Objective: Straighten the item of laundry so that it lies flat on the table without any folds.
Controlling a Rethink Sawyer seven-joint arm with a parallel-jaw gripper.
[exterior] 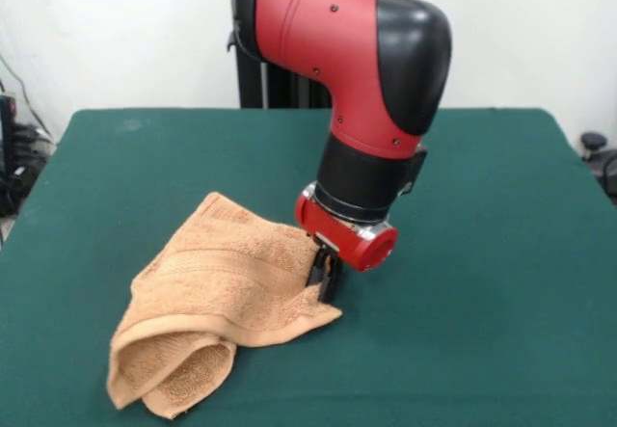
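Observation:
The orange-tan terry towel [217, 297] lies crumpled on the dark green table [482, 253], left of centre and toward the near edge. Its near-left part is folded over into a thick roll, and a woven band runs across the upper layer. My gripper [325, 278] comes down from the red and black arm and sits at the towel's right edge, just above the right corner. Its dark fingers look close together against the cloth, with the towel's edge at or between them.
The robot's black pedestal [260, 70] stands at the table's far side. Dark equipment shows beyond the table's left edge [14, 157] and right edge [598, 152]. Green cloth extends to the right of the gripper and behind the towel.

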